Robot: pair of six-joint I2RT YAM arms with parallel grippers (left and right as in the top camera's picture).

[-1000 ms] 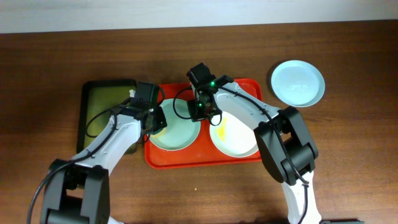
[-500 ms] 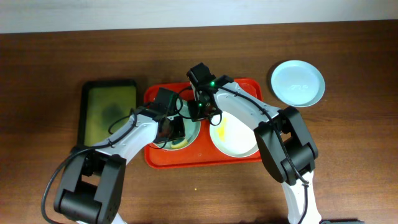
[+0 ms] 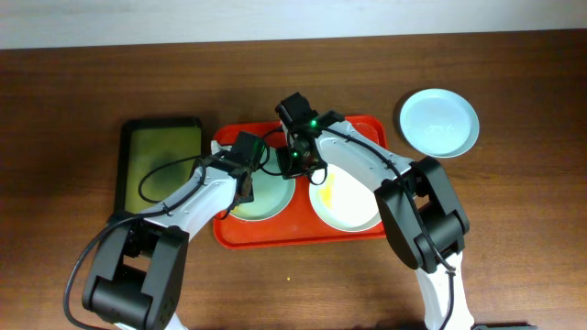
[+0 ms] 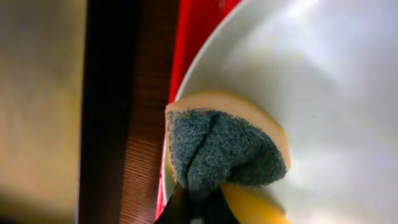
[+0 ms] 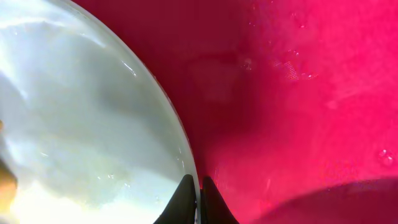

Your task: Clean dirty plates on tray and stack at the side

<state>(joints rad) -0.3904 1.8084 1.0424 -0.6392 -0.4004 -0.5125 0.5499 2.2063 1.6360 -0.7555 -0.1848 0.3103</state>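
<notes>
On the red tray (image 3: 367,130) lie a pale mint plate (image 3: 271,194) at the left and a white plate (image 3: 353,209) with a yellow smear at the right. My left gripper (image 3: 240,191) is shut on a yellow sponge with a grey scouring face (image 4: 217,149) and presses it on the mint plate (image 4: 311,93) near its left rim. My right gripper (image 3: 295,165) is shut on that plate's far right rim (image 5: 186,168), fingers (image 5: 184,198) either side of the edge. A second mint-blue plate (image 3: 438,122) lies on the table at the right.
A dark green tray (image 3: 160,170) lies left of the red tray, with a strip of bare table (image 4: 134,124) between them. The red tray floor (image 5: 298,93) shows wet spots beside the held rim.
My left gripper swept the sponge from the plate's left rim to its middle, then back toward the left rim. The right gripper has kept still on the rim.
</notes>
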